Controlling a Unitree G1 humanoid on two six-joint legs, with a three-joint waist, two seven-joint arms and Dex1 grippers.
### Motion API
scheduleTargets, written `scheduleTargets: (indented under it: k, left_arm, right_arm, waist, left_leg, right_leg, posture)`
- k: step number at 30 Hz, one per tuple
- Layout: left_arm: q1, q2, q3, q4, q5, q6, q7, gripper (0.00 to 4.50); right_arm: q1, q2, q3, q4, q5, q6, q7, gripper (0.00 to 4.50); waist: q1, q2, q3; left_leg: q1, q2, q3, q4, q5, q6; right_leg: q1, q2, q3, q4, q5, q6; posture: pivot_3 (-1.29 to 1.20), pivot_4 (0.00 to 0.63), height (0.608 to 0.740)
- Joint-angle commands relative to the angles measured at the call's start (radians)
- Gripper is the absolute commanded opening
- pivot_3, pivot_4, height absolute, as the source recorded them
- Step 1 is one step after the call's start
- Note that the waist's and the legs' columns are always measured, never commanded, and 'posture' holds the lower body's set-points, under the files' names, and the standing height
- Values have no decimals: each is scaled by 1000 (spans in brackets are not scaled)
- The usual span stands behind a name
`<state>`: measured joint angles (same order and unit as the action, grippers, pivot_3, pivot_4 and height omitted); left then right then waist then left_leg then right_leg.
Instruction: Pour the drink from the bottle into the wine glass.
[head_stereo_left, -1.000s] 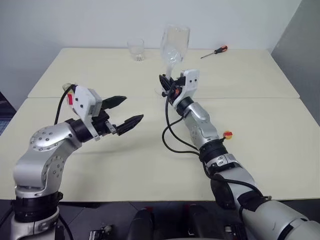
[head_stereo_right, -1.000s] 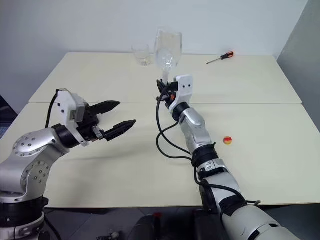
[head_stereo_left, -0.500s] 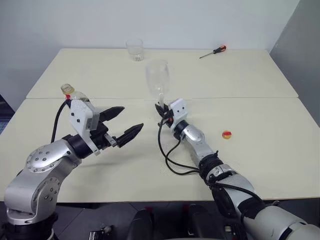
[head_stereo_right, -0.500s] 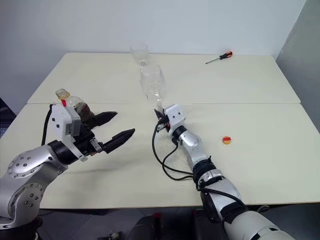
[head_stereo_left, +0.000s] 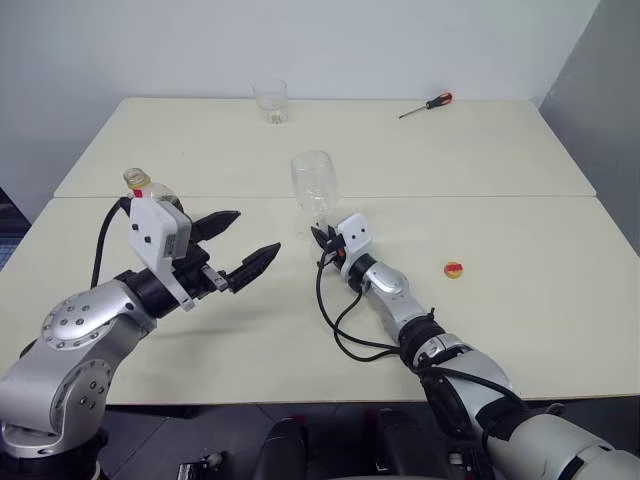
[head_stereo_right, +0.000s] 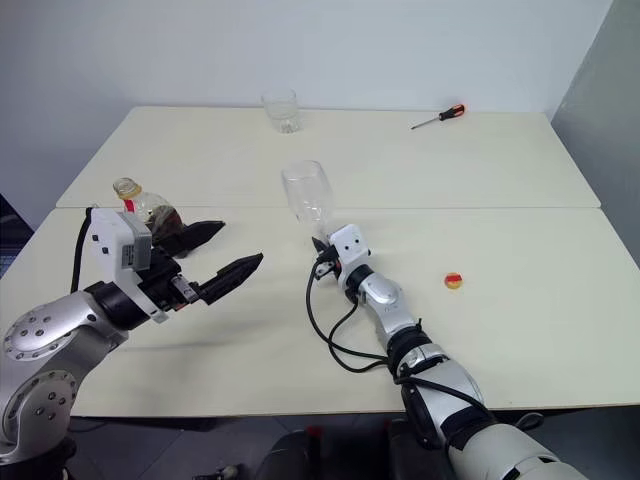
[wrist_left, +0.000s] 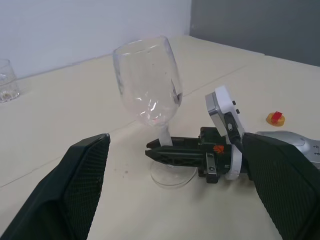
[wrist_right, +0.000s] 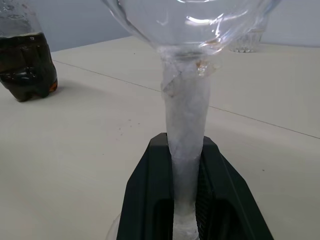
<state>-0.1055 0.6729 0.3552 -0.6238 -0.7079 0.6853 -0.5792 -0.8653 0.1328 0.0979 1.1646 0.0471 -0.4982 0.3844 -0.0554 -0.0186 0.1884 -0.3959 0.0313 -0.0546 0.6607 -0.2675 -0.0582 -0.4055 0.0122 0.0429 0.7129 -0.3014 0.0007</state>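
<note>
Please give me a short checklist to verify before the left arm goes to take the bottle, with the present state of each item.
1. Wine glass upright, foot on the table: ok.
2. Right gripper shut on the stem: ok, fingers clamp it on both sides.
3. Left gripper open and empty: ok.
4. Bottle upright with drink inside: ok.
5. Bottle open for pouring: ok, it looks uncapped; a yellow cap lies loose on the table.
6. Path to the bottle: cannot tell; it stands behind the left gripper.

Clear tumbler (head_stereo_left: 271, 100) and red-handled screwdriver (head_stereo_left: 426, 104) far back on cream table (head_stereo_left: 520, 290); small yellow-red cap (head_stereo_left: 454, 269) nearer.
</note>
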Motion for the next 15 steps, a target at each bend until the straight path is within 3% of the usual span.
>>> scheduleTargets:
  k: [1,15]
  left_arm:
    - [-17,18,-3,-4,-10,-16,-14,4500]
    - [-71,27,-32,58,13,-45,-54,4500]
  right_arm:
    - [13,111,-16,-13,22,58,17,212]
    - [151,-31,56,-291,-37,221,102,212]
  waist:
    - [0,0,0]
    - [0,0,0]
  left_leg:
    - [0,0,0,0,0,0]
    - [1,0,0,0,0,0]
  right_leg:
    - [0,0,0,0,0,0]
    - [1,1,0,0,0,0]
  posture:
    - [0,150,740]
    - [0,150,740]
